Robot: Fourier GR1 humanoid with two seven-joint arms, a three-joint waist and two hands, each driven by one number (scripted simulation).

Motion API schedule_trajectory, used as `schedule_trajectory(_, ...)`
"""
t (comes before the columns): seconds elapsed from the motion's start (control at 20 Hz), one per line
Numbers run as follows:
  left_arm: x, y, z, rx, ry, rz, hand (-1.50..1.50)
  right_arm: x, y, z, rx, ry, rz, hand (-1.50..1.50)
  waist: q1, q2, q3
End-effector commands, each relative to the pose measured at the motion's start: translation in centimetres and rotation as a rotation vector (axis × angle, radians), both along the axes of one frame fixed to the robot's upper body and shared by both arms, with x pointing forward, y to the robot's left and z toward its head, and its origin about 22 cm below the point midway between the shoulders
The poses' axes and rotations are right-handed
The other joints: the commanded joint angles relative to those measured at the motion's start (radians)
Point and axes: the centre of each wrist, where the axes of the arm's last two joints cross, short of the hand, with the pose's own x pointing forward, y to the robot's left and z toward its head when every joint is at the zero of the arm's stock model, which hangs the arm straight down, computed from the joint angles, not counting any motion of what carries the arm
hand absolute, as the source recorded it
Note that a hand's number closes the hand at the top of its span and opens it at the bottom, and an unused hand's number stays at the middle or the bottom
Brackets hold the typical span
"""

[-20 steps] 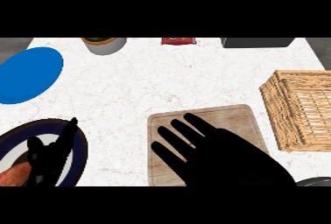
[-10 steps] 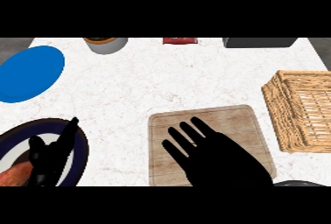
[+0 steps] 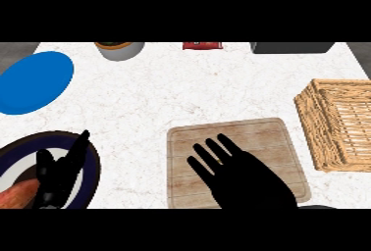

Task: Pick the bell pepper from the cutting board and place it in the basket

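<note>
**Clerk:** Now, entry one, the bell pepper: where was it logged?

**Checker:** Not sighted. The cutting board (image 3: pixel 239 131) lay on the bench (image 3: pixel 181 93) toward the near edge, its far half bare wood. The right hand (image 3: pixel 246 179) hovered over the near half, flat, fingers straight and spread, holding nothing that showed. If the pepper was on the board, that palm hid it; I could not tell.

**Clerk:** Entry two, the basket?

**Checker:** Wicker basket (image 3: pixel 340 122), at the bench's right edge, just beside the board and not touching it. No pepper showed in the part in view.

**Clerk:** Entry three, the left hand?

**Checker:** Left hand (image 3: pixel 58 174), resting at lower left over a dark-rimmed plate (image 3: pixel 92 176), fingers straight and pointing up, nothing held. An orange-red thing (image 3: pixel 16 195) lay on that plate at the view's edge; what it was could not be determined.

**Clerk:** Sundries?

**Checker:** One blue plate (image 3: pixel 35 82) at far left, well apart from the board.

**Clerk:** Progress?

**Checker:** Judged early. No grasp was made. Closing on the pepper, lifting it, carrying it rightward and releasing it in the basket were all outstanding.
</note>
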Motion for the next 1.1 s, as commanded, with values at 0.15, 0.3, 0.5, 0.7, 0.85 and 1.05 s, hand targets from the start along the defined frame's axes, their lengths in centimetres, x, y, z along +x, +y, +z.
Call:
schedule_trajectory(0.15, -1.5, 1.0, -2.2, -0.011, 0.143, 0.012, 0.00, 1.6, 0.3, -2.7, 0.031, 0.009, -0.006, -1.50, 0.006, 0.012, -0.018)
schedule_trajectory(0.3, -0.5, 0.2, -2.4, 0.003, 0.141, 0.024, 0.00, 1.6, 0.9, -4.3, 0.042, 0.000, 0.007, -1.50, 0.002, 0.013, -0.018)
schedule_trajectory(0.5, -0.3, 0.1, -3.0, -0.020, 0.134, 0.031, 0.00, 2.1, -0.8, -6.4, 0.026, 0.006, 0.006, -1.50, -0.002, 0.014, -0.018)
schedule_trajectory(0.7, -0.8, -0.8, -3.2, 0.001, 0.135, 0.022, 0.00, 2.8, 0.3, -7.7, -0.045, -0.008, -0.025, -1.50, 0.001, 0.013, -0.018)
schedule_trajectory(0.85, -1.3, 1.0, -3.3, 0.001, 0.138, 0.040, 0.00, 2.2, -0.2, -7.9, -0.100, 0.006, -0.033, -1.50, -0.004, 0.011, -0.019)
schedule_trajectory(1.05, -1.1, 1.2, -2.2, 0.014, 0.138, 0.037, 0.00, 2.1, 1.2, -9.8, -0.112, 0.012, -0.042, -1.50, 0.003, 0.010, -0.018)
